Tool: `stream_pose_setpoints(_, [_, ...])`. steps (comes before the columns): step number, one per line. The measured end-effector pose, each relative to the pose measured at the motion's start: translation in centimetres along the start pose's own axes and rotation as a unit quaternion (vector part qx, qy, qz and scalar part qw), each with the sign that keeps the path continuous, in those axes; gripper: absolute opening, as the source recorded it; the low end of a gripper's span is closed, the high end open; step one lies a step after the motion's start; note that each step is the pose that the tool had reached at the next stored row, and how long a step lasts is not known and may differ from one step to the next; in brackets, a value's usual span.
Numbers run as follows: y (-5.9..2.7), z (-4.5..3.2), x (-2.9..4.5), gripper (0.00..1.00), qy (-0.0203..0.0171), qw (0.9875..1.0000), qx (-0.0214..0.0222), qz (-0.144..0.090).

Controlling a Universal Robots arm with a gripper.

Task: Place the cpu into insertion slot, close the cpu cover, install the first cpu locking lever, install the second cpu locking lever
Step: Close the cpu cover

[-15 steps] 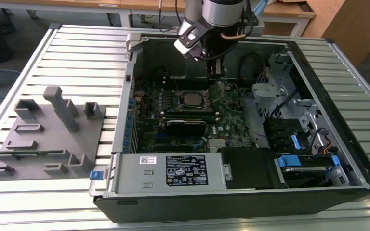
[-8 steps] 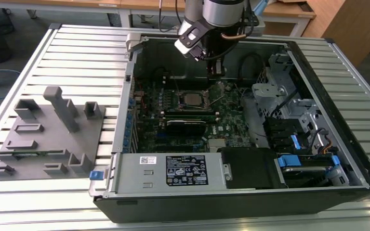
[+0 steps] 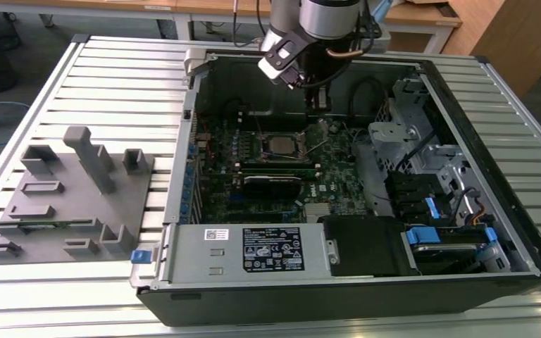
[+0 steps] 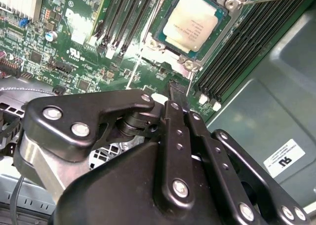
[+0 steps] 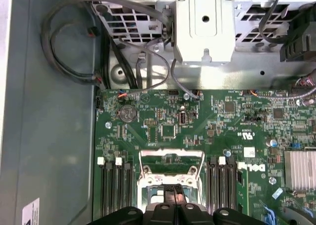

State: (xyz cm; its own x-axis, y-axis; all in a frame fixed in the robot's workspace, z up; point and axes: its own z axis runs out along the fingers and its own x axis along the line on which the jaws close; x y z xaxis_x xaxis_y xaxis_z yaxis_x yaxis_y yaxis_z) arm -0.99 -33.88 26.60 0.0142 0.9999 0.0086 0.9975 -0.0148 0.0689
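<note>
The gripper [image 4: 176, 88] is hovering near the insertion slot [image 4: 220, 35], squeezed closed on nothing. The cpu [image 4: 190, 23] is lying in the slot, and the cpu cover [image 5: 171, 153] looks open. I think a bump could knock the cpu crooked. Counting from the exterior view's left: one grey tray [image 3: 64, 197] well apart from the slot, one cpu, one cover, one gripper.

Entry: open computer case [image 3: 346, 310] lies on slatted table [image 3: 110, 77], with fixture block [image 3: 64, 204] beside it on the exterior view's left. Inside, the cpu [image 3: 280, 144] sits in the insertion slot [image 4: 222, 31] on the circuit board [image 3: 332, 176], with memory slots [image 4: 247, 52] on both sides. Power supply box [image 3: 242, 250] lies along the case's near wall.
</note>
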Motion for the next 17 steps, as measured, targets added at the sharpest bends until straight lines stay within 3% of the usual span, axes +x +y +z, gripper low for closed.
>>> stream_pose_setpoints(17, [3.39,0.3,0.05,0.11,-0.0002,1.0,0.0,0.003])
